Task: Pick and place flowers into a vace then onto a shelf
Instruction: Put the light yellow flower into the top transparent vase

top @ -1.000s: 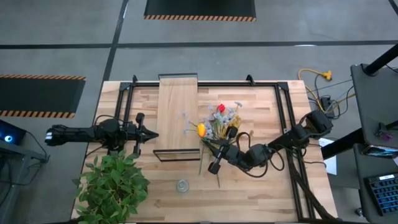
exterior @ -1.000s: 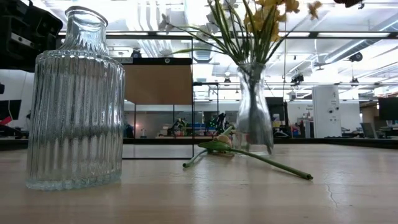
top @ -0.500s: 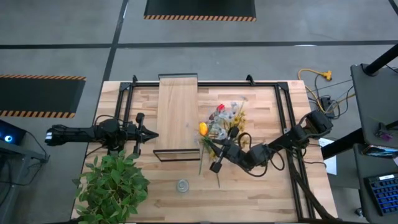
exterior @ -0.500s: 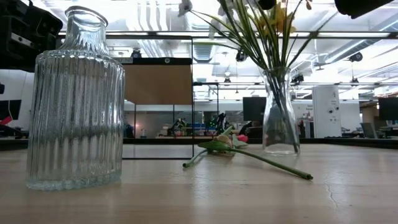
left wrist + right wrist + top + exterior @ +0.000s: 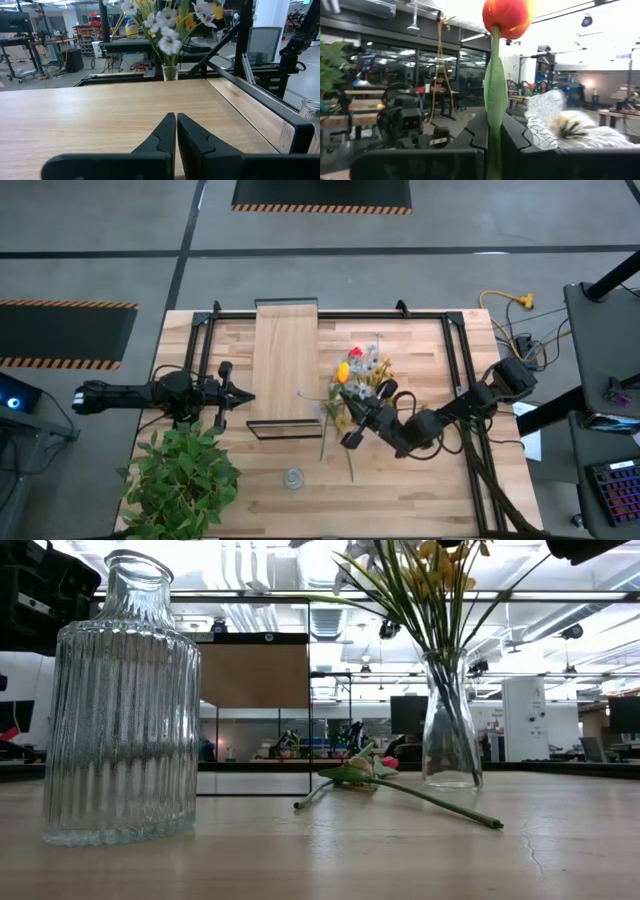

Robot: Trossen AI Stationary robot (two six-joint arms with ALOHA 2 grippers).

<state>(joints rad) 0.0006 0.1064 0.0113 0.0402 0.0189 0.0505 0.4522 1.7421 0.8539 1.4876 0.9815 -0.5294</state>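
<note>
A clear glass vase (image 5: pixel 447 740) stands on its base on the table and holds a bunch of flowers (image 5: pixel 368 368): yellow sprays and pale blossoms. My right gripper (image 5: pixel 370 405) is beside this bunch, shut on an orange-red tulip (image 5: pixel 509 15). Its bloom (image 5: pixel 343 372) shows at the bunch's left. Another flower (image 5: pixel 400 792) lies flat on the table near the vase. The light-wood shelf (image 5: pixel 286 360) stands left of the vase. My left gripper (image 5: pixel 243 395) waits shut, left of the shelf. My right gripper pinches the tulip's green stem (image 5: pixel 495 100) between its two fingers, a little below the bloom. The fingers lie across the stem and come from the table's near-right side. The bloom stands above the fingers. The stem's lower end is below the fingers.
A ribbed glass bottle (image 5: pixel 120 700) stands near the table's near edge (image 5: pixel 293 478). A bushy green plant (image 5: pixel 180 475) fills the near-left corner. Black frame rails (image 5: pixel 455 380) run along the table's sides.
The vase with its bunch slid toward the table's right early in the second, then stood still. My right gripper carried the tulip toward the far-right, so its bloom moved from beside the shelf's corner to the edge of the bunch.
</note>
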